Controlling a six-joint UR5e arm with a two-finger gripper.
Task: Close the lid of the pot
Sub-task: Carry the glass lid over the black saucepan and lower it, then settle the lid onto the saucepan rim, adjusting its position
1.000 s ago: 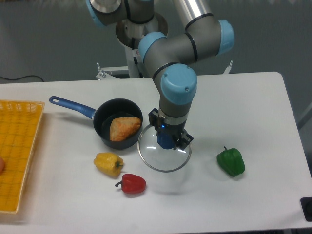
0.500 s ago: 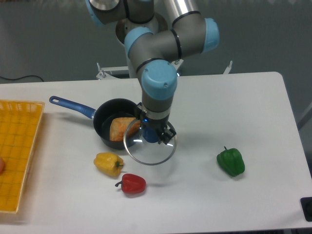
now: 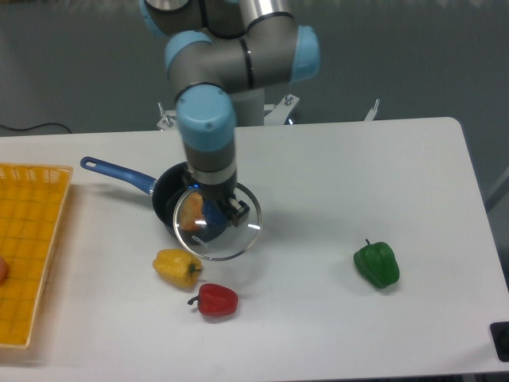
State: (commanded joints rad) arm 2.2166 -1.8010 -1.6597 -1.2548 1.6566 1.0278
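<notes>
The gripper point(image 3: 215, 216) pinched the lid point(image 3: 216, 223) by its blue knob, so the glass disc hung level directly under the claw. That grip let the lid be carried flat above the pot point(image 3: 171, 199). The lid overlapped the pot's right part but sat offset to the right and front, not yet centred. An orange food piece point(image 3: 188, 212) lay inside the pot. The long handle point(image 3: 118, 174) pointed left, clear of the claw.
</notes>
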